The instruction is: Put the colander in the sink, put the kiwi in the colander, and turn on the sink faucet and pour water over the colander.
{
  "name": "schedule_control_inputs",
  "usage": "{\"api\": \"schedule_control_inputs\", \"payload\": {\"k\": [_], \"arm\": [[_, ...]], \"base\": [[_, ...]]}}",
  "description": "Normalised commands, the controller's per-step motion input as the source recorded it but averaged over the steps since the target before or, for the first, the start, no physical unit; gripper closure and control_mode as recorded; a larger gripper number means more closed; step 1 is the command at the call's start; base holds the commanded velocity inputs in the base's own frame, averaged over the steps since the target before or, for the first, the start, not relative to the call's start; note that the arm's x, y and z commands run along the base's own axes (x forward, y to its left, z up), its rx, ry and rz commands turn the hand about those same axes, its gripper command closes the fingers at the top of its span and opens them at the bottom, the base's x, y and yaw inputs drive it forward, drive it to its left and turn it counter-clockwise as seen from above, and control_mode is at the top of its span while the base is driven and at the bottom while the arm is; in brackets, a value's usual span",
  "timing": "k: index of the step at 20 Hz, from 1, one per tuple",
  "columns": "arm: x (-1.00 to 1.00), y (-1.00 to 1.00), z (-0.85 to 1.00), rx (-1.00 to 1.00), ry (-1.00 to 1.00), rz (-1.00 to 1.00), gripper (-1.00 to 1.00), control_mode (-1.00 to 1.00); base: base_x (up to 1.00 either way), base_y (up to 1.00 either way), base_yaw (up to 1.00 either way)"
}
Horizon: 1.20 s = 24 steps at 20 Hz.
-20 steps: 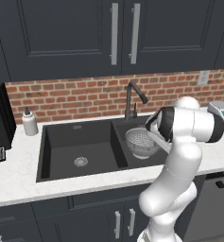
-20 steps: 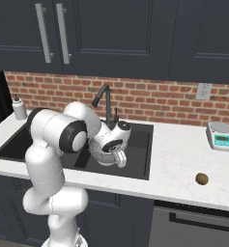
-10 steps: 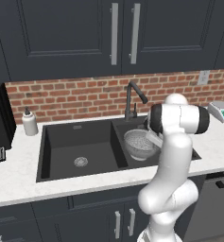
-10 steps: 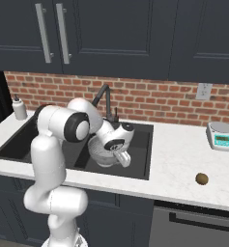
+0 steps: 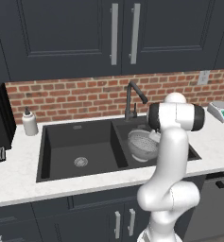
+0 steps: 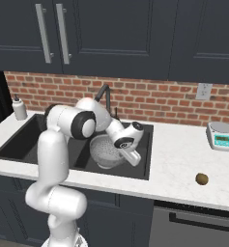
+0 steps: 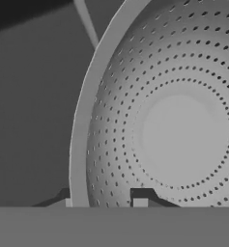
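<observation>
I read the counter [image 6: 174, 169] first: white, running along the brick wall, carrying the black double-basin sink [image 5: 80, 146]. The colander [image 5: 142, 144] sits upright in the basin nearer the right end of the counter, so I judge step one effectively done. The sink faucet [image 5: 132, 97] stands at the back edge of the sink, behind the divider; no water is visible, so that step remains.

In the hand view, the gripper [image 7: 104, 201] straddles the colander rim, one fingertip outside and one inside. The fingers are slightly parted about the rim; I cannot tell whether they grip it or have let go.

The kiwi [image 6: 201, 179] lies near the front edge of the counter, well apart from the sink toward the right end. It must be fetched next.

A scale [image 6: 219, 135] sits by the back edge, a soap dispenser [image 5: 30, 123] at the sink's left back corner. Neither obstructs the path to the kiwi.
</observation>
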Motion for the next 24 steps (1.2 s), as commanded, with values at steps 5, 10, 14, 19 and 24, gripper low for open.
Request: {"api": "schedule_control_inputs", "payload": {"k": [5, 10, 14, 19, 24], "arm": [[0.15, -0.05, -0.17, -0.01, 0.00, 0.12, 1.00, -1.00], [-0.01, 0.01, -0.08, -0.06, 0.00, 0.08, 1.00, -1.00], [-0.25, 0.05, 0.00, -0.10, 0.00, 0.07, 1.00, -1.00], [-0.31, 0.05, 0.06, -0.13, -0.03, 0.08, 1.00, -1.00], [-0.23, 0.02, 0.11, -0.11, -0.05, 0.07, 1.00, -1.00]], "base": [[0.00, 0.00, 0.00], [0.00, 0.00, 0.00], [0.00, 0.00, 0.00], [0.00, 0.00, 0.00], [0.00, 0.00, 0.00]]}}
